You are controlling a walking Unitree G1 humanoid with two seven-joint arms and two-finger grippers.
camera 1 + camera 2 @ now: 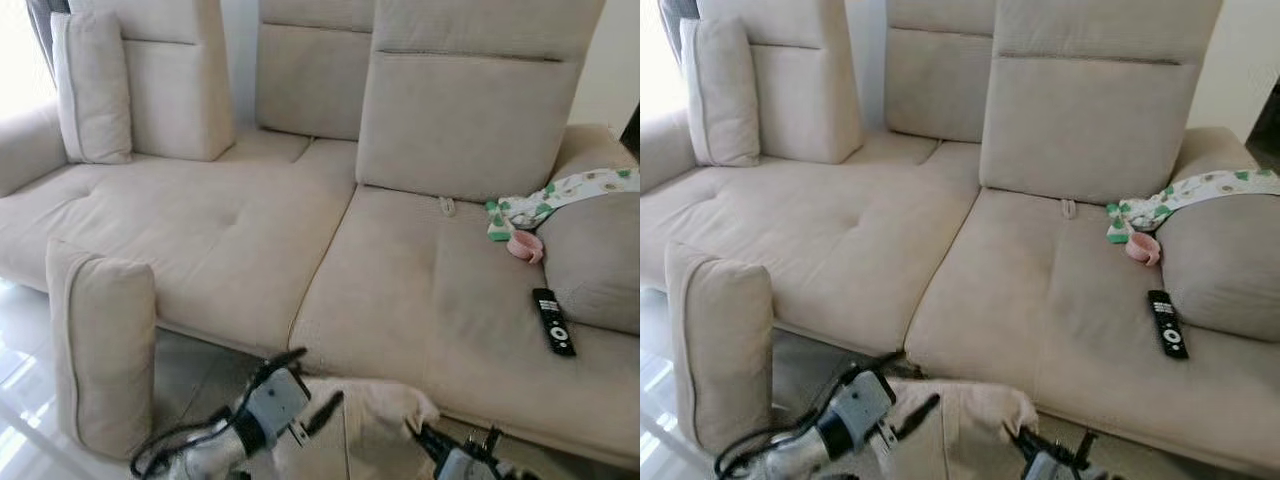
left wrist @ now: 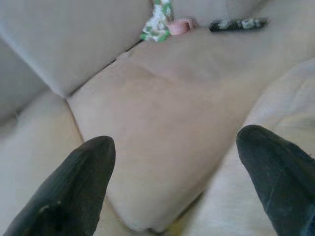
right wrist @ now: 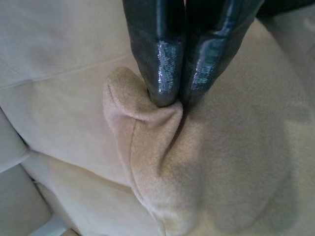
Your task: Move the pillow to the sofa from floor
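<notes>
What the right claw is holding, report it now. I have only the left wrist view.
Observer: The right claw is shut on a pinched corner of the beige pillow.
Operator: Give me the pillow's place from the head view.
Observer: It sits low at the front edge of the sofa, between the two arms, and does not look to be on the seat yet.
Operator: Report anything on the floor.
Observer: An upright cushion stands on the floor to the robot's left, beside the sofa front.
</notes>
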